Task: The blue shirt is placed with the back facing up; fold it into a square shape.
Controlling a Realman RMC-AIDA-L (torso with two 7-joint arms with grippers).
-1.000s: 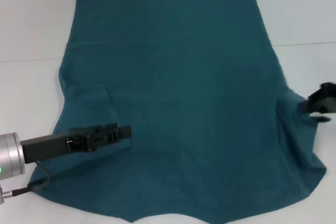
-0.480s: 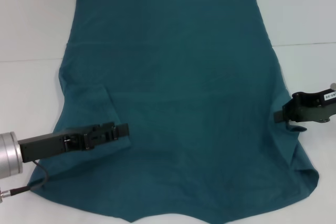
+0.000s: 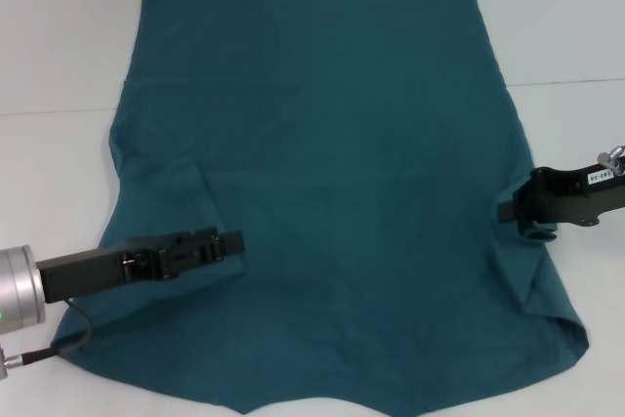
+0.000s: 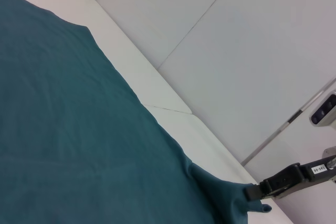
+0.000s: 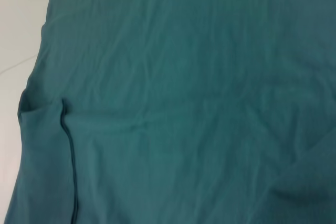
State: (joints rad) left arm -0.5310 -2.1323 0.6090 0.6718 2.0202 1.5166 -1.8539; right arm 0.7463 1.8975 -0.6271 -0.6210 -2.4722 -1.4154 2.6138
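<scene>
The left gripper [image 3: 232,244] hangs low over the left part of the blue shirt [image 3: 342,163], just beside the left sleeve, which is already turned in onto the body of the garment. Its fingers are partly open with no cloth between them, so I judge it has nothing to carry and only waits there, or holds the folded sleeve flat.

The blue shirt lies spread on the white desk [image 3: 59,46] with its plain side up. Its straight hem is toward the far edge of the desk and its wider part reaches the near edge. This flat position is needed so that each side can be folded over the middle.

At the right side, the right gripper [image 3: 510,210] is closed on the cloth of the right sleeve. In the left wrist view the sleeve is lifted into a small peak at the fingers [image 4: 253,191], and this shows a real pinch. I think the sleeve is held like this to bring it inward over the body, as on the left side. The fold to a square is not yet made.
</scene>
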